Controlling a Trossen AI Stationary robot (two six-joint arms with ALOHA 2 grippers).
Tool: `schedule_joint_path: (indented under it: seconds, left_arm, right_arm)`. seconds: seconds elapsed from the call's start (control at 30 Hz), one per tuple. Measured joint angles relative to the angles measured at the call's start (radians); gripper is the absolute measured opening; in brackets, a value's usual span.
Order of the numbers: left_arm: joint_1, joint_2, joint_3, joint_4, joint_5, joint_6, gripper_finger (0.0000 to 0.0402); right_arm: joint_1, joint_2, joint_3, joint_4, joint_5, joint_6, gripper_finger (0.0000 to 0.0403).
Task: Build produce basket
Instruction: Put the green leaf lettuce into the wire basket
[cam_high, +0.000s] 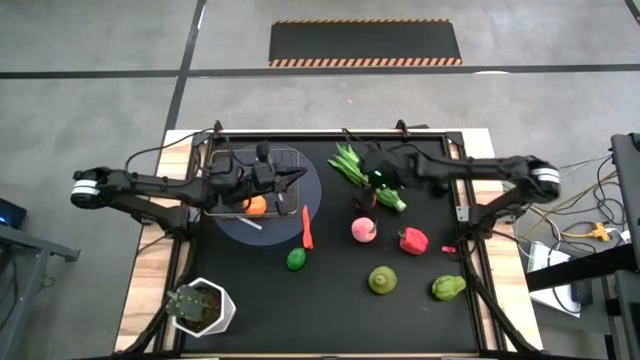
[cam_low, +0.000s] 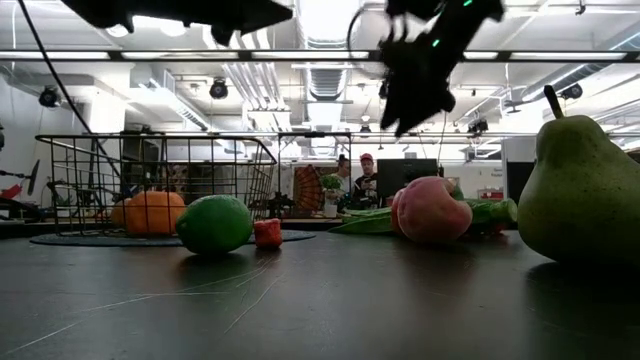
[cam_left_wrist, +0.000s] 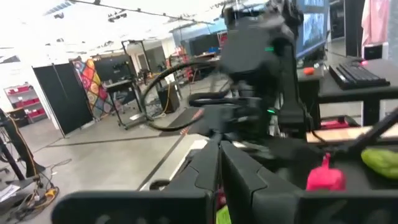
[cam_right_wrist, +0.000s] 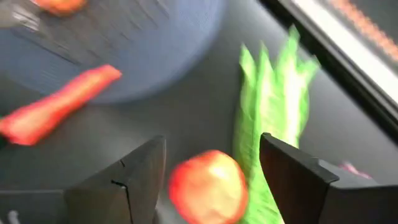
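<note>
Your right gripper (cam_high: 372, 186) hung spread over the leafy stalk (cam_high: 350, 163); your left gripper (cam_high: 298, 176), pressed together, hovered above the basket (cam_high: 222, 150).

1 wire basket (cam_high: 262, 180), 1 orange fruit (cam_high: 256, 206) inside it, 1 red chili (cam_high: 307, 227), 1 leafy stalk (cam_high: 352, 165), 1 pink fruit (cam_high: 363, 230), 2 red fruits (cam_high: 412, 240), 3 green fruits (cam_high: 296, 259), 1 potted plant (cam_high: 197, 306), 2 arms
</note>
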Motion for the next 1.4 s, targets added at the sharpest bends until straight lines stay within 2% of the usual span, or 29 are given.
schedule_joint_path:
  seconds: [0.17, 0.33, 0.47, 0.67, 0.87, 1.03, 1.23, 1.4]
  left_arm:
    - [0.0, -0.038, -0.013, 0.091, 0.0, 0.017, 0.0]
    - [0.0, -0.086, -0.024, 0.127, 0.0, 0.019, 0.0]
    - [0.0, -0.118, -0.055, 0.15, 0.0, 0.016, 0.0]
    - [0.0, -0.155, -0.082, 0.147, 0.0, -0.01, 0.0]
    - [-0.001, -0.175, -0.096, 0.146, 0.0, -0.009, 0.0]
    - [-0.001, -0.175, -0.097, 0.145, 0.0, -0.009, 0.0]
    - [-0.001, -0.175, -0.098, 0.148, 0.0, -0.008, 0.0]
    - [-0.001, -0.175, -0.101, 0.152, 0.0, -0.008, 0.0]
  right_arm:
    - [-0.133, 0.177, 0.19, -0.272, -0.075, -0.009, 0.0256]
    - [-0.207, 0.332, 0.316, -0.397, -0.113, -0.063, 0.0268]
    - [-0.231, 0.416, 0.381, -0.426, -0.159, -0.092, 0.0276]
    - [-0.235, 0.495, 0.418, -0.42, -0.161, -0.114, 0.0287]
    - [-0.24, 0.542, 0.42, -0.413, -0.076, -0.112, 0.0292]
    - [-0.243, 0.579, 0.42, -0.404, -0.075, -0.129, 0.0288]
    - [-0.243, 0.614, 0.419, -0.368, -0.077, -0.14, 0.0268]
    - [-0.243, 0.621, 0.419, -0.361, -0.075, -0.135, 0.0212]
